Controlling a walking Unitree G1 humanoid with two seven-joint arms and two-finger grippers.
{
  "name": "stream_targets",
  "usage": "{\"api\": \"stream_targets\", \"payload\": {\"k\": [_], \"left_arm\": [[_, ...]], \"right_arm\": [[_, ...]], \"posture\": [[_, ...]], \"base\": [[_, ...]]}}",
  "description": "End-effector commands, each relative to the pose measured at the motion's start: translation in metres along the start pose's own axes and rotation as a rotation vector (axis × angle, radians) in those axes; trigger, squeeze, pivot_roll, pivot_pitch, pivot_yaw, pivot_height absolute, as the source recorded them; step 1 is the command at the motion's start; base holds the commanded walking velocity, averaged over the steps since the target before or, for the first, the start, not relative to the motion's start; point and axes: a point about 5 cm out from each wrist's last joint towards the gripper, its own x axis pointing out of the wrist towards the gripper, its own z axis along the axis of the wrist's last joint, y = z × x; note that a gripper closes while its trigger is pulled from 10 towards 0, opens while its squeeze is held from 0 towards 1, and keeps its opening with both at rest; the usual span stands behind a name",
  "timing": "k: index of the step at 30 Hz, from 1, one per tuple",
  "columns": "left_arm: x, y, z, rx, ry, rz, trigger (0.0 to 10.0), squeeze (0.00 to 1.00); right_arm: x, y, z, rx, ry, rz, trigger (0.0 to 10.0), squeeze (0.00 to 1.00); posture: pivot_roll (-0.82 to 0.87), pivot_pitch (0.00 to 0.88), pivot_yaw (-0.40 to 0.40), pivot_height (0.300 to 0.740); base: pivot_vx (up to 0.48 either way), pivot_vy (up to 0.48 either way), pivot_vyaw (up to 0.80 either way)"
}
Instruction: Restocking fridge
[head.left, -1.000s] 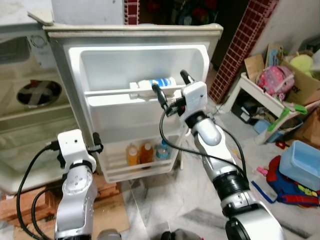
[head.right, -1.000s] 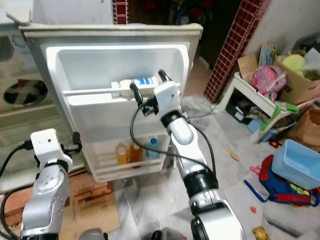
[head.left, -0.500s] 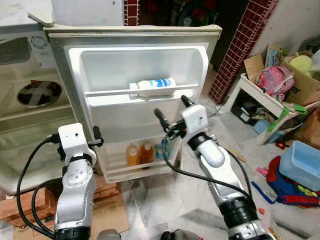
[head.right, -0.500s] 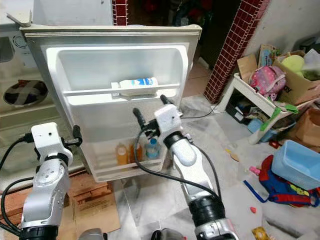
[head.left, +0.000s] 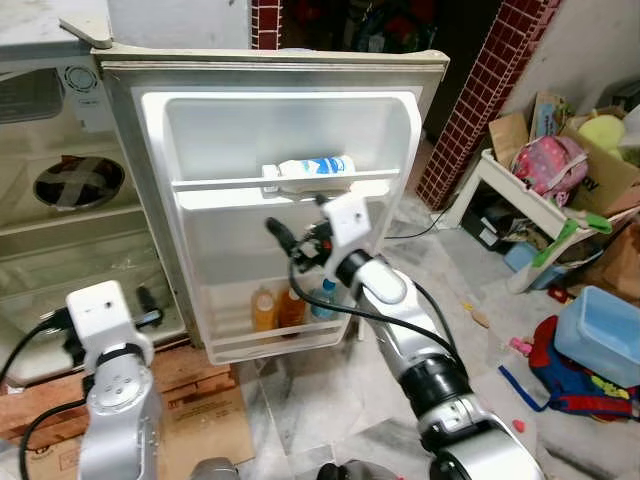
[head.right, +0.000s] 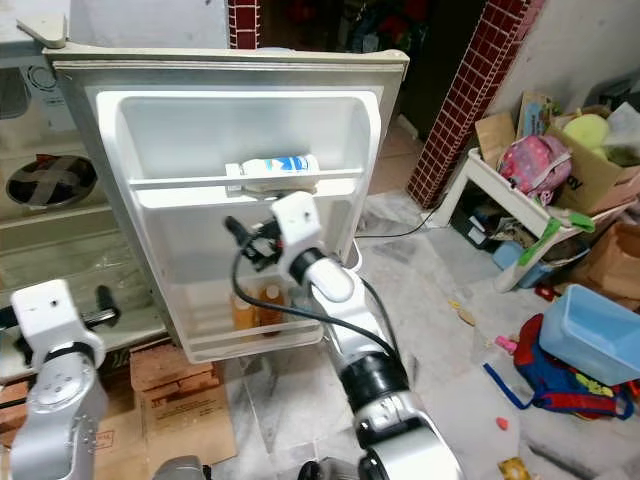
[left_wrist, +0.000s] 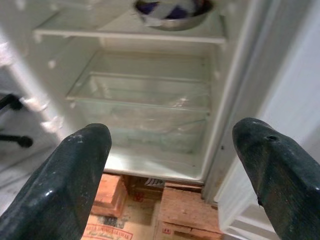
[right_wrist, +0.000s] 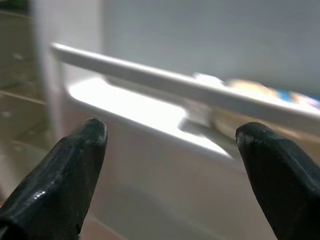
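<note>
The white bottle with the blue label is lying on its side on the upper shelf of the open fridge door, resting behind the shelf's guard rail, which is keeping it from rolling off. Lower down, two orange drink bottles and a blue-capped bottle are standing upright in the bottom door bin, where the front lip is holding them in.

The right gripper is hovering in front of the door panel just below the upper shelf, its two black fingers spread apart and clasping nothing; its wrist view is looking past the fingertips at the rail with the lying bottle blurred behind it. That empty, open stance suggests the arm is working close to the door, though for what exactly I cannot say.

The left gripper is hanging low beside the fridge body, fingers apart and empty, its fingertips pointing into the cabinet toward the clear crisper drawer and a metal bowl on the shelf above.
</note>
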Motion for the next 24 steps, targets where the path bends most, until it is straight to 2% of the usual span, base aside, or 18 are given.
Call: {"api": "stream_targets", "payload": {"k": [1, 2, 4, 9, 18, 20, 24], "left_arm": [[-0.002, -0.001, 0.002, 0.003, 0.0, 0.016, 10.0, 0.0], [-0.002, -0.001, 0.002, 0.002, 0.0, 0.017, 10.0, 0.0], [-0.004, -0.004, 0.003, -0.005, 0.003, 0.004, 10.0, 0.0], [-0.005, -0.008, 0.003, -0.01, 0.009, -0.007, 10.0, 0.0], [-0.004, -0.013, 0.004, -0.015, 0.015, -0.035, 10.0, 0.0], [-0.003, -0.016, 0.005, -0.018, 0.018, -0.043, 10.0, 0.0], [-0.004, -0.019, 0.006, -0.021, 0.015, -0.054, 10.0, 0.0]], "right_arm": [[0.004, 0.003, 0.001, 0.008, 0.006, 0.034, 10.0, 0.0], [0.006, 0.004, 0.002, 0.01, 0.001, 0.041, 10.0, 0.0], [0.009, 0.008, 0.009, -0.068, -0.051, 0.039, 10.0, 0.0], [0.012, 0.014, 0.008, -0.007, -0.051, 0.051, 10.0, 0.0], [0.016, 0.017, -0.002, -0.01, 0.005, 0.031, 10.0, 0.0], [0.021, 0.014, -0.004, -0.061, 0.049, -0.02, 10.0, 0.0], [0.025, 0.008, -0.001, -0.076, 0.055, -0.086, 10.0, 0.0]], "posture": [[0.2, 0.0, -0.132, 0.74], [0.2, 0.0, -0.132, 0.74], [0.2, 0.0, -0.14, 0.74], [0.2, 0.0, -0.139, 0.74], [0.19, 0.0, -0.134, 0.74], [0.19, 0.0, -0.134, 0.74], [0.2, 0.0, -0.134, 0.74]], "base": [[0.0, 0.0, 0.0], [0.0, 0.0, 0.0], [0.0, 0.0, 0.4], [0.0, 0.0, 0.8], [0.0, 0.0, 0.76], [0.0, 0.0, 0.0], [0.0, 0.0, 0.0]]}}
